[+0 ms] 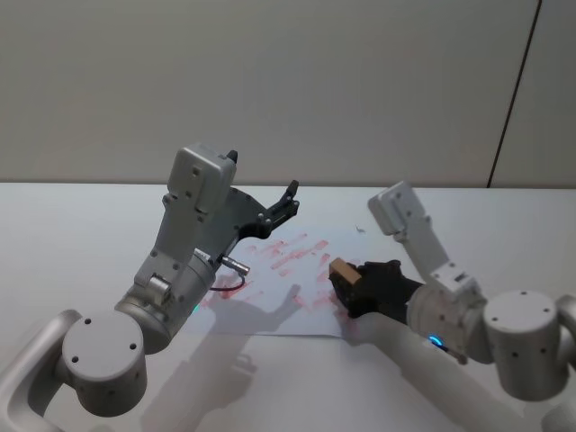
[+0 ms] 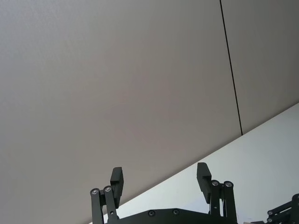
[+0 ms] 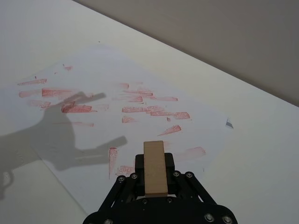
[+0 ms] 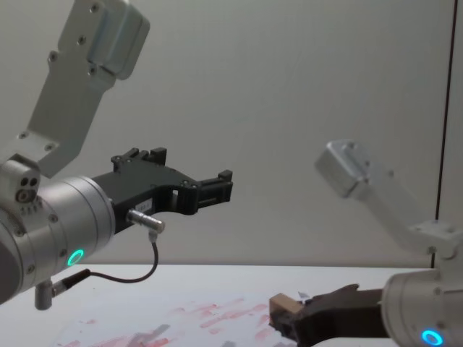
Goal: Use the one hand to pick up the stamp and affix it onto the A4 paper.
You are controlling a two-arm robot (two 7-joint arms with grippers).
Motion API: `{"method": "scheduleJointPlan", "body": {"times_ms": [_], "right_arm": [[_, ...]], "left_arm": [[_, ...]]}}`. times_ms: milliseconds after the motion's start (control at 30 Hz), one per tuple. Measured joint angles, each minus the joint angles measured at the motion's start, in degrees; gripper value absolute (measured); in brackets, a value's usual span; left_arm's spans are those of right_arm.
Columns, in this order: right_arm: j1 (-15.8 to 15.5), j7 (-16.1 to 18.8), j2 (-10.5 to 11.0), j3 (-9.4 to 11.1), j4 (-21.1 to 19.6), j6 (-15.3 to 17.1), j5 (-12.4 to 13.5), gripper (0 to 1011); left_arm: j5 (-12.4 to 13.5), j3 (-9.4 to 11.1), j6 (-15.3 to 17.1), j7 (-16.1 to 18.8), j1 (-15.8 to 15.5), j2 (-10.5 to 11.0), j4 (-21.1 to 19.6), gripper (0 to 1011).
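Note:
My right gripper is shut on the stamp, a light-brown wooden block that sticks out past its black fingers. In the right wrist view the stamp sits clamped in the right gripper over the near edge of the A4 paper. The A4 paper is white with many red smudged prints. From the chest view the stamp hangs low over the A4 paper; whether they touch I cannot tell. My left gripper stays raised above the sheet, open and holding nothing.
The white table stretches around the sheet, with a grey wall behind it. The left arm hangs over the sheet's left part, with a black cable dangling from it. Its shadow falls across the paper.

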Motion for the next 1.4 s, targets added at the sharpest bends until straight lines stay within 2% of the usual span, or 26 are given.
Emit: {"method": "scheduleJointPlan", "body": {"times_ms": [267, 500, 900, 1400], "right_arm": [[2.5, 0.6, -1.8, -1.1, 4.8, 0.1, -2.0, 220], [3.5, 0.6, -2.8, -1.7, 6.6, 0.3, -2.3, 220], [3.9, -1.0, -3.1, -1.4, 6.2, 0.2, -0.6, 221], [2.6, -3.3, -1.7, -0.4, 4.6, 3.6, -0.3, 220]], "left_arm": [[0.0, 0.0, 0.0, 0.0, 0.0, 0.0, 0.0, 1002], [0.0, 0.0, 0.0, 0.0, 0.0, 0.0, 0.0, 1002], [0.0, 0.0, 0.0, 0.0, 0.0, 0.0, 0.0, 1003], [0.0, 0.0, 0.0, 0.0, 0.0, 0.0, 0.0, 1003]]}}
